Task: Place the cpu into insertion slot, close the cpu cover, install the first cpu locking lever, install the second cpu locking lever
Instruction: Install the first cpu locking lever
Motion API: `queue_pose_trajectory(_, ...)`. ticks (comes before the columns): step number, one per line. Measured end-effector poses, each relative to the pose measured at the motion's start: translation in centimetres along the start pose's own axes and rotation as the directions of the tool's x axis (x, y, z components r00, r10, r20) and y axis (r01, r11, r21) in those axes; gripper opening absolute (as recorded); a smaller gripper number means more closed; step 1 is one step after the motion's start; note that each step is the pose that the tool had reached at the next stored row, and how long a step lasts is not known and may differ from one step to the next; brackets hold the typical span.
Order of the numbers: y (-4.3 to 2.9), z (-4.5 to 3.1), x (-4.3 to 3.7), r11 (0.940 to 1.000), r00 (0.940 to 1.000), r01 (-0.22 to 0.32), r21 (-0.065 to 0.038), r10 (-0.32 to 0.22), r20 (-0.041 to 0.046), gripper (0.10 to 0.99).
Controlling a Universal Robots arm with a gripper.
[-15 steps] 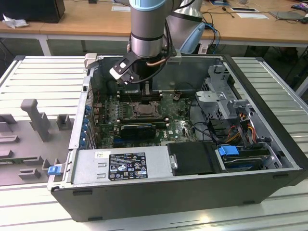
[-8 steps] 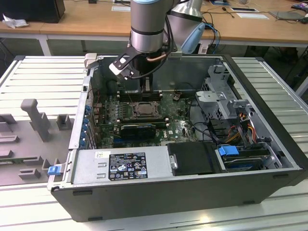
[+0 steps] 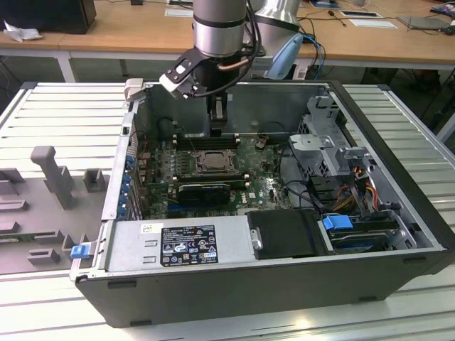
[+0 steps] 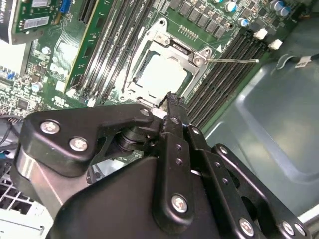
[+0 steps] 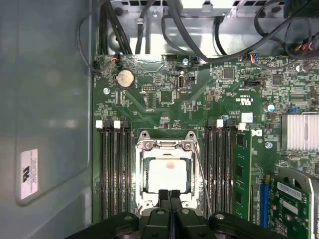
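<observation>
The cpu lies in the insertion slot on the green board, its pale face showing through the cut-out. The silvery cpu cover lies flat around it, also seen in the second wrist view. A thin locking lever rod angles away from the socket over the memory slots, and it runs along the socket's side in the first wrist view. My gripper hangs just above the socket's edge, shut, its tips together with nothing between them. In the exterior view my gripper is inside the case.
Black memory slots flank the socket on both sides. An expansion card sits in front of the socket, with the power supply nearer still. A drive cage and cables fill the exterior view's right. Case walls enclose the board.
</observation>
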State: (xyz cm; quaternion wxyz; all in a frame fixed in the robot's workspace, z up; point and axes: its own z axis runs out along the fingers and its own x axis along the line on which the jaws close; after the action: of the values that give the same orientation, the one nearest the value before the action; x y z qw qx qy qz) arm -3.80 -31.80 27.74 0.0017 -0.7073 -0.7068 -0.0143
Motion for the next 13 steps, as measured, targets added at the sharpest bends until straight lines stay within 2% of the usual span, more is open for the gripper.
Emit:
queue_pose_trajectory(1,0.0,0.01,0.0,1.0,1.0,0.009,0.0,-0.009,-0.0004,0.106)
queue_pose_trajectory(2,0.0,0.0,0.0,0.9991,0.9991,0.044,0.001,-0.044,-0.0008,0.106)
queue_pose_trajectory(3,0.0,0.0,0.0,0.9968,0.9968,0.08,0.002,-0.08,-0.0016,0.106)
queue_pose_trajectory(6,0.0,0.0,0.0,0.991,0.991,0.134,0.003,-0.134,-0.0026,0.106)
queue_pose_trajectory(13,0.0,0.0,0.0,0.9795,0.9795,0.201,0.004,-0.201,-0.0041,0.106)
